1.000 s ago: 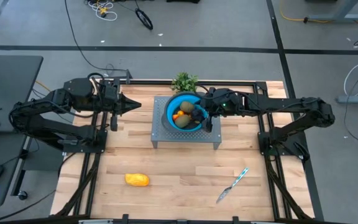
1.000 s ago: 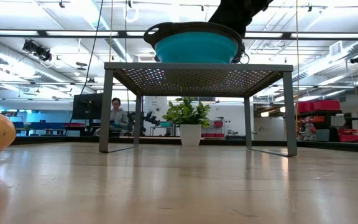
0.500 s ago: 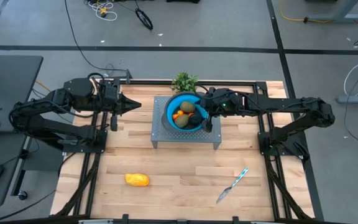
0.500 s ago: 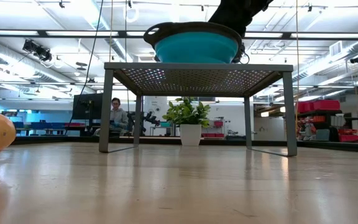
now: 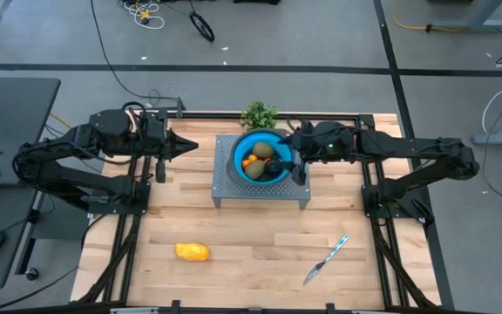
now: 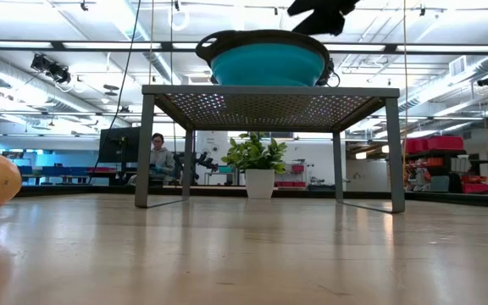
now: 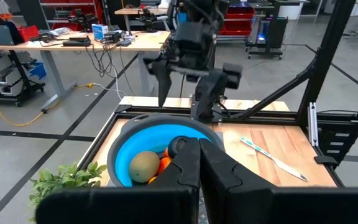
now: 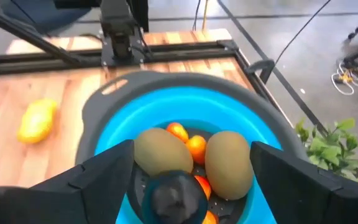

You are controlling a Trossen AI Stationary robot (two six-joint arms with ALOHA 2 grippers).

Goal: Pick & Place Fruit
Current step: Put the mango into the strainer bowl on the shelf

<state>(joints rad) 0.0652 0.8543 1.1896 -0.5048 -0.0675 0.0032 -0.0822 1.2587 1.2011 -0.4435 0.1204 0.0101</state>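
A blue round bowl with a grey rim (image 5: 239,150) stands on a small grey perforated-metal stand (image 5: 227,190) at the far middle of the wooden table (image 5: 251,235). In the bowl lie two olive-brown oval fruits (image 8: 229,163), several tiny round orange fruits (image 8: 196,149) and one near-black round fruit (image 8: 174,190). The right gripper (image 5: 295,159) hangs just above the bowl's right rim with its fingers spread wide and nothing between them. The left gripper (image 5: 190,146) waits to the left of the stand, its fingers pressed together and empty. The larger yellow-orange oblong fruit (image 5: 193,252) lies on the near left of the table, well apart from the bowl. A silver knife with a light-blue handle (image 5: 326,259) lies at the near right, and a green leafy sprig (image 5: 259,114) sits just beyond the bowl.
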